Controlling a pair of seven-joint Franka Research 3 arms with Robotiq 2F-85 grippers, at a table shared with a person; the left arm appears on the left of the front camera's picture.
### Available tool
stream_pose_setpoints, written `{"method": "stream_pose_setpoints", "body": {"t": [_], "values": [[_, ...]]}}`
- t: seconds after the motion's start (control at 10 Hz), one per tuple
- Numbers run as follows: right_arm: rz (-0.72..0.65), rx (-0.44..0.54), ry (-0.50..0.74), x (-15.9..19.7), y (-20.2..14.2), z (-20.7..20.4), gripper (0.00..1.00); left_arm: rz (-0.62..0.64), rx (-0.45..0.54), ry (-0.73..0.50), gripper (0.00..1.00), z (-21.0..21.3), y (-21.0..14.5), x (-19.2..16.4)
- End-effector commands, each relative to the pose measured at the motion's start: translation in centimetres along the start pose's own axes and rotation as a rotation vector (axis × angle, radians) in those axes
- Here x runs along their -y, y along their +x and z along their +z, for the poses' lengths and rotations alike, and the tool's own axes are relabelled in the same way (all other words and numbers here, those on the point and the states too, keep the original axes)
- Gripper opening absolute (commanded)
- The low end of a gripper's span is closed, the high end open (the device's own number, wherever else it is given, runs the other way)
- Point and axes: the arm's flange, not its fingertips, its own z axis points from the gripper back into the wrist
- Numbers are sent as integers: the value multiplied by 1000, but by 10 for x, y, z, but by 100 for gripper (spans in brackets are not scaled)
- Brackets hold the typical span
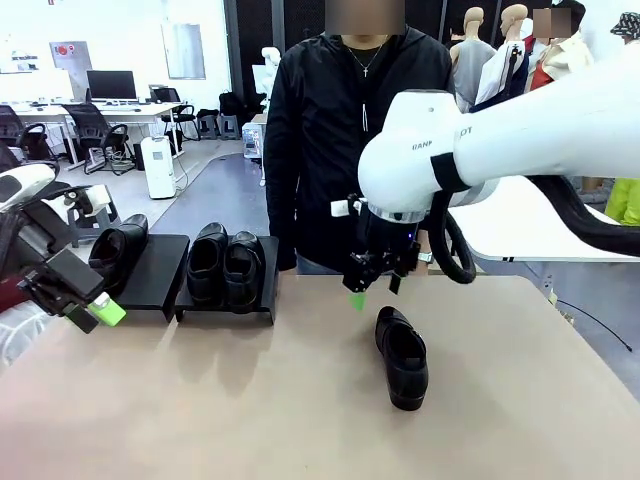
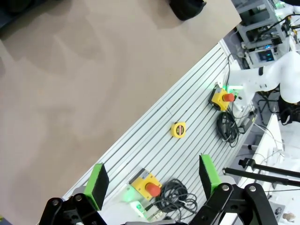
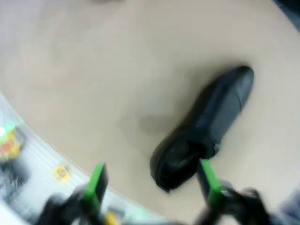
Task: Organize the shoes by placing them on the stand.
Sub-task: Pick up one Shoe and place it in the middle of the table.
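Shoes first, since that's the whole job: I count four, and three are already up on the stand, so only the loose shoe is left out on the tan table. Going big to small: the table carries everything, then the stand, which is two low black platforms side by side at about 10 o'clock from the table's middle. The right platform has a full pair, toes toward the robot, which looks like the tidy pattern they're going for. The left platform has a single shoe with a free spot next to it, so my guess is the loose one belongs there. That one lies at roughly 3 o'clock from centre, toe pointing away. Two grippers: the right gripper hangs just above the loose shoe's heel end, jaws spread wide, nothing in them, probably lining up a grab. The left gripper is parked off at 9 o'clock, also released and empty. One person stands at 12 o'clock.
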Motion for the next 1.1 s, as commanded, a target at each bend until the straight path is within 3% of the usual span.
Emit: {"method": "stream_pose_setpoints", "body": {"t": [0.0,0.1,0.4,1.0], "values": [[-366,-173,-39,-23,-5,-27,100,7,-4,-10,100,3,0,0],[-495,-154,-23,-25,-10,-37,100,7,-4,-10,100,3,0,0],[-658,-74,51,-14,-11,-63,100,7,-4,-10,100,3,0,0],[-688,-63,-34,13,-8,-113,100,7,-4,-10,100,3,0,0]]}}
